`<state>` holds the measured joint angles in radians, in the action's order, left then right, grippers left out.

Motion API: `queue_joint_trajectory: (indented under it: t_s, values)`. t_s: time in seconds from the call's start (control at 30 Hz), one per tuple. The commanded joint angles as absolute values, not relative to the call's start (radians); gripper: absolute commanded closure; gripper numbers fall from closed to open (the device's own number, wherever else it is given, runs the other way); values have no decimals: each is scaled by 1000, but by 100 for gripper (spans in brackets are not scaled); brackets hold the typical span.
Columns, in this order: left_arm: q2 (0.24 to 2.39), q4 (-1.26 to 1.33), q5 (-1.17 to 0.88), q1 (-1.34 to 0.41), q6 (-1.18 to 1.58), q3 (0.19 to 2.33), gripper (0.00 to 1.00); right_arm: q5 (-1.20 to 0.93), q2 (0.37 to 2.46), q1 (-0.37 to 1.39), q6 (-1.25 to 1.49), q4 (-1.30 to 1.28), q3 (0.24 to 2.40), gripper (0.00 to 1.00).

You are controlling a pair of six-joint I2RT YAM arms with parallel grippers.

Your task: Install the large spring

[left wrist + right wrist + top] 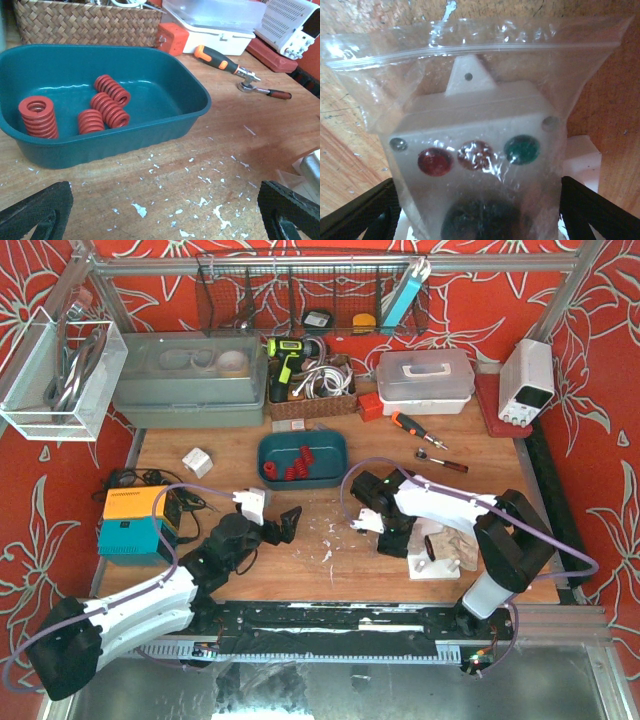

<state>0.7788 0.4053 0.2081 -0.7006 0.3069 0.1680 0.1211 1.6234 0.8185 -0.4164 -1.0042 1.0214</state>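
Several red springs lie in a teal tray; the largest stands at its left end. The tray also shows in the top view. My left gripper is open and empty, low over the bare wood just in front of the tray; it also shows in the top view. My right gripper is open, its fingers on either side of a white box with red and green buttons, wrapped in a clear bag. The top view shows this gripper at the bagged box.
A ratchet, an orange-handled screwdriver and an orange block lie behind the tray. A wicker basket, a white lidded box and a power supply stand at the back. An orange-and-teal device sits at the left.
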Motion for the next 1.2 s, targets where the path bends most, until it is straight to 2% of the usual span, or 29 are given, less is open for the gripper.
queue_joint_trajectory:
  t_s: [0.0,0.23,0.3,0.37,0.43,0.63,0.77,0.97,1.17]
  values:
    - [762,422,229,-706,305,176,0,149,1654,826,-420,-982,1004,18]
    - [758,427,226,-706,302,175,0,107,1620,825,-420,-977,1021,36]
    - [759,429,226,-706,301,173,0,120,1602,825,-395,-973,1041,46]
    - [760,431,225,-706,302,174,0,150,1576,826,-363,-964,1069,61]
    - [762,432,227,-706,299,176,0,196,1557,826,-328,-945,1094,68]
    - [756,433,217,-706,292,174,0,293,1507,784,-192,-826,1164,65]
    - [776,487,126,-706,277,163,0,321,1502,695,-114,-725,1203,65]
    - [843,574,-104,-708,246,172,0,345,1625,592,-33,-655,1302,64]
    - [893,624,-179,-737,226,180,0,344,1801,552,13,-632,1412,61]
